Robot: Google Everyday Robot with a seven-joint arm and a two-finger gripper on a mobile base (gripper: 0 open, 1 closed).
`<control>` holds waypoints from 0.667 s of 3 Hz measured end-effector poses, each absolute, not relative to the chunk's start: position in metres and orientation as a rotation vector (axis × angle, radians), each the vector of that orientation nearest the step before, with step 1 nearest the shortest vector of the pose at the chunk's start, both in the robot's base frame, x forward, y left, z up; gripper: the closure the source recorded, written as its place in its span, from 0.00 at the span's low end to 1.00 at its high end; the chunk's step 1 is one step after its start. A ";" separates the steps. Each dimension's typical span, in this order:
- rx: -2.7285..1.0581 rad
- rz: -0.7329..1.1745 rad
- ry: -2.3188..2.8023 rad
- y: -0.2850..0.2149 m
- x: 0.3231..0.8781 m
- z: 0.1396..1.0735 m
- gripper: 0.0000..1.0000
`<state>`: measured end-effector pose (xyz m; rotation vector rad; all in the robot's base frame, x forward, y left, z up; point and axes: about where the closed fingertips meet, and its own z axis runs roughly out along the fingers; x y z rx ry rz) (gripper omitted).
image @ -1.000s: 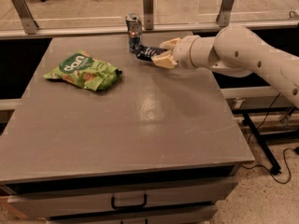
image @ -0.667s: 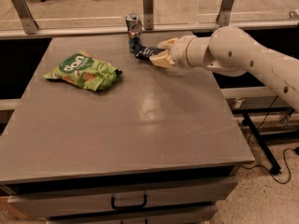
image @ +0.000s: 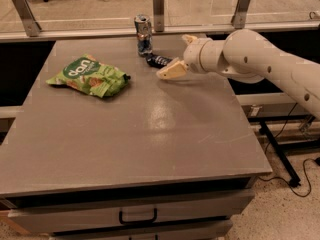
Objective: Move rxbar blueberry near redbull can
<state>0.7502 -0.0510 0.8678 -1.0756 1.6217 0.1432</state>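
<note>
The redbull can (image: 143, 34) stands upright near the far edge of the grey table (image: 150, 134). The rxbar blueberry (image: 157, 60), a dark navy wrapper, lies flat on the table just in front and to the right of the can, close to its base. My gripper (image: 179, 54) is right beside the bar's right end, low over the table. Its fingers are spread open, one cream fingertip (image: 169, 70) near the bar and the other (image: 189, 38) farther back. It holds nothing.
A crinkly green chip bag (image: 91, 76) lies on the left part of the table. A metal rail with posts (image: 158, 6) runs behind the far edge. My white arm (image: 260, 64) comes in from the right. A drawer with a handle (image: 137, 217) is under the front edge.
The gripper held the bar next to the can before. Now its fingers have opened and the bar lies on the table; the gripper has drawn slightly to the right.
</note>
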 end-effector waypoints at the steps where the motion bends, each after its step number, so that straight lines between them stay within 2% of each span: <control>1: -0.979 0.135 1.587 -0.067 0.720 0.900 0.00; 2: -0.857 0.099 1.550 -0.091 0.682 0.937 0.00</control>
